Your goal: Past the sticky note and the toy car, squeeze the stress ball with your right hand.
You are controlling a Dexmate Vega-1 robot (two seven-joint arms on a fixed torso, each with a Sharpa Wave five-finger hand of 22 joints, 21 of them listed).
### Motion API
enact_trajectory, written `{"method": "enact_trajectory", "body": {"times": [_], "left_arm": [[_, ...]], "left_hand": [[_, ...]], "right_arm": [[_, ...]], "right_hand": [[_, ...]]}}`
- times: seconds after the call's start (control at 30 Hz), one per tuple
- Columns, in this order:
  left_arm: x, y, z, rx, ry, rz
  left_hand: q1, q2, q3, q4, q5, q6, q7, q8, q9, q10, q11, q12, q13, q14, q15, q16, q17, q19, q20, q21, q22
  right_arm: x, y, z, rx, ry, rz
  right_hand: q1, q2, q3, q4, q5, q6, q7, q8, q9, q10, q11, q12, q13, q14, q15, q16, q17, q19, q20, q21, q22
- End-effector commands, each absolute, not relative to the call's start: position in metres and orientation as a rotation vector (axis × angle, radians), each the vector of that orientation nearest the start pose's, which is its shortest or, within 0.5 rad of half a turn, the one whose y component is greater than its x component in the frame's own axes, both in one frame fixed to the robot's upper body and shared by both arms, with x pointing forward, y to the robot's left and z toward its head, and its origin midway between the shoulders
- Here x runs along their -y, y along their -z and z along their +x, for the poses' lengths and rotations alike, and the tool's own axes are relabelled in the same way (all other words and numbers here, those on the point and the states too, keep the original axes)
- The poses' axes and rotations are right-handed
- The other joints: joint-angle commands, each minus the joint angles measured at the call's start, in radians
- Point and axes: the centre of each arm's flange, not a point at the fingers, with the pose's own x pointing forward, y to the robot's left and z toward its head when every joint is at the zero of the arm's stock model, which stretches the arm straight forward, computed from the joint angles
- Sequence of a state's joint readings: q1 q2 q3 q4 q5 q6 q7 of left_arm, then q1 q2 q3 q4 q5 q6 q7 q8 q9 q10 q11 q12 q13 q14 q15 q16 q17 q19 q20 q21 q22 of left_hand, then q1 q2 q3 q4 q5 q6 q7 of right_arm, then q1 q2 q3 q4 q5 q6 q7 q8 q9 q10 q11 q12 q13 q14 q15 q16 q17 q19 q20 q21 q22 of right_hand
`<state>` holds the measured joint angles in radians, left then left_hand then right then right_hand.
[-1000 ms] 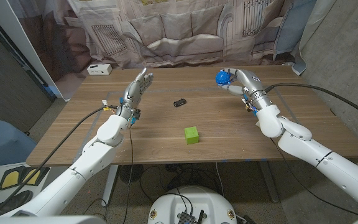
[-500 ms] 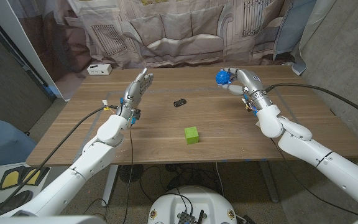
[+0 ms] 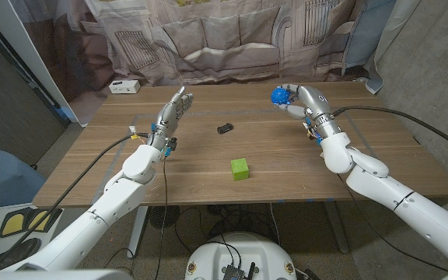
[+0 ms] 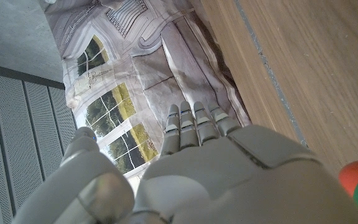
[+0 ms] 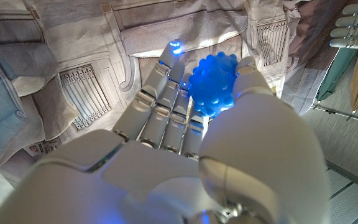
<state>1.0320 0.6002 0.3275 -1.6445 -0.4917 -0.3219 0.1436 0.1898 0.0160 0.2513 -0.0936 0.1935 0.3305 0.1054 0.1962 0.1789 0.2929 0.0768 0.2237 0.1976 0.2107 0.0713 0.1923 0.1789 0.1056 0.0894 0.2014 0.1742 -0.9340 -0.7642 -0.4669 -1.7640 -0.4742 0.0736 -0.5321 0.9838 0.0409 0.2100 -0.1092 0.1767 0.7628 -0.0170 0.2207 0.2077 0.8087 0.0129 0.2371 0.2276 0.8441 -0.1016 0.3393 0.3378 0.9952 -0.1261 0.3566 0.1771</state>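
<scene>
The right arm reaches from the bottom right corner across the worktop's far right side, its forearm angled up toward the far edge. The right hand (image 3: 299, 98) is raised there, fingers (image 5: 166, 93) and thumb curled around a blue knobbly stress ball (image 3: 278, 96), gripping it. The left arm comes in from the bottom left corner. The left hand (image 3: 171, 113) stands upright with straight fingers (image 4: 194, 124) held together, holding nothing.
</scene>
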Motion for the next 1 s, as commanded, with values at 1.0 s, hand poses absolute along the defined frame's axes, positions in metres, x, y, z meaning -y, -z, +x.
{"method": "enact_trajectory", "body": {"times": [1.0], "left_arm": [[-0.2637, 0.0152, 0.5830, 0.745, 0.179, 0.073]], "left_hand": [[0.001, 0.013, 0.000, -0.009, -0.005, 0.017, -0.002, -0.002, 0.004, 0.011, -0.001, -0.005, 0.004, 0.012, 0.005, -0.002, 0.002, 0.009, 0.001, -0.004, 0.005]], "right_arm": [[0.2418, -0.0259, 0.5545, 1.089, 0.261, -0.960]], "right_hand": [[0.107, 0.116, 0.078, -0.049, 0.005, 0.185, -0.013, 0.050, 0.005, 0.198, -0.021, 0.059, 0.006, 0.275, -0.121, 0.054, -0.023, 0.184, -0.044, 0.079, 0.008]]}}
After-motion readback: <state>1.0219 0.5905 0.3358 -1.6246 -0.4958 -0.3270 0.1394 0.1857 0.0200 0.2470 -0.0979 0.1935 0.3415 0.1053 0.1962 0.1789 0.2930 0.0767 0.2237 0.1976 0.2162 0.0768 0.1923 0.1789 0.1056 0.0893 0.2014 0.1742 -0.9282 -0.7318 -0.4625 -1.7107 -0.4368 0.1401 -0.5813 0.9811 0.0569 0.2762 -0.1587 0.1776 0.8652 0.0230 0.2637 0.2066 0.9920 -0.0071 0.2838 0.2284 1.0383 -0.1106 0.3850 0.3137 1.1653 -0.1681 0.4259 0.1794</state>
